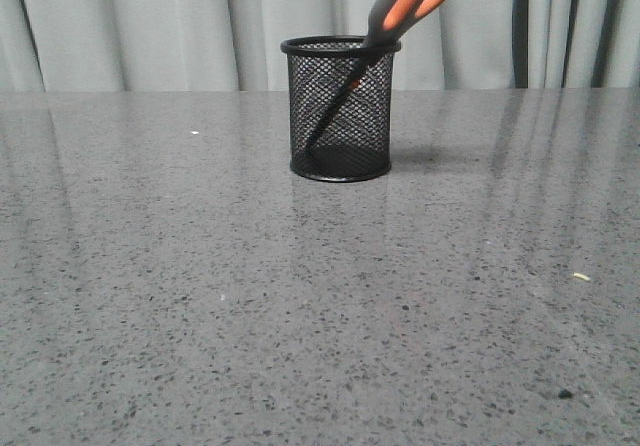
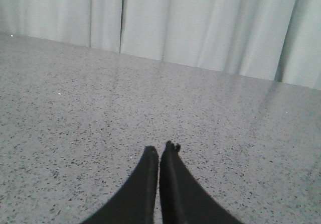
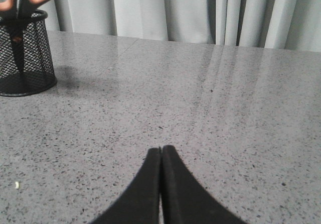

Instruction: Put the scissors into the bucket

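Both the left claw [image 2: 159,151] and the right claw [image 3: 160,150] are pressed together, holding nothing above the speckled grey stone counter [image 1: 300,316]. The scissors [image 1: 400,11] stand tilted, blades down, in the black wire-mesh bucket [image 1: 340,111], orange-lined handles jutting above its rim.

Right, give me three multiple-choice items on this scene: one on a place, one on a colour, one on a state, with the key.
1. Where are the scissors?
A. Flat on the table
B. Standing in the bucket, blades down
C. Held in the right gripper

2. What colour lines the scissors' handles?
A. Orange
B. Green
C. Blue

3. How is the right gripper?
A. Wide open
B. Shut on the bucket
C. Shut, holding nothing

Key: B, the blades show through the mesh and the handles lean out over the rim; A, orange shows inside the grey handles; C, its fingers meet over bare table, apart from the bucket.
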`<state>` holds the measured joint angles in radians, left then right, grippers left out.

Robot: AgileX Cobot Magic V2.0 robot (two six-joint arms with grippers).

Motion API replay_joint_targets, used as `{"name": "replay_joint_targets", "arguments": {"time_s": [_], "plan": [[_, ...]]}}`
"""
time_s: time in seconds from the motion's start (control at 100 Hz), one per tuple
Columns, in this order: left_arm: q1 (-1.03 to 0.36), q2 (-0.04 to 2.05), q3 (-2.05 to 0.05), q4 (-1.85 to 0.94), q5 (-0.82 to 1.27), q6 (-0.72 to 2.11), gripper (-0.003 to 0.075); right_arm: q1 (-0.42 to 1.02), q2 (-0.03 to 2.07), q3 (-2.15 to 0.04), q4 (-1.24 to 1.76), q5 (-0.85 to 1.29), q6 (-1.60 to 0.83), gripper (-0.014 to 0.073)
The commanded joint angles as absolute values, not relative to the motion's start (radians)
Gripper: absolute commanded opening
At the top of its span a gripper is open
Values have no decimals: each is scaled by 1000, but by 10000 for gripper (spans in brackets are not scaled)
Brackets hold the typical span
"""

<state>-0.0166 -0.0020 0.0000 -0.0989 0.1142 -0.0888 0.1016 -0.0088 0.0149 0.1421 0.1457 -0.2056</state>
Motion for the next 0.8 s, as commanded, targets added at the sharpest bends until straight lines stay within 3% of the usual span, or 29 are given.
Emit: {"name": "replay_joint_targets", "arguments": {"time_s": [0.0, 0.79], "plan": [[-21, -29, 41, -108, 38, -96, -20, 95, -33, 20, 118, 108, -201, -74], [-21, -29, 41, -108, 38, -96, -20, 95, -33, 20, 114, 166, -201, -74]]}}
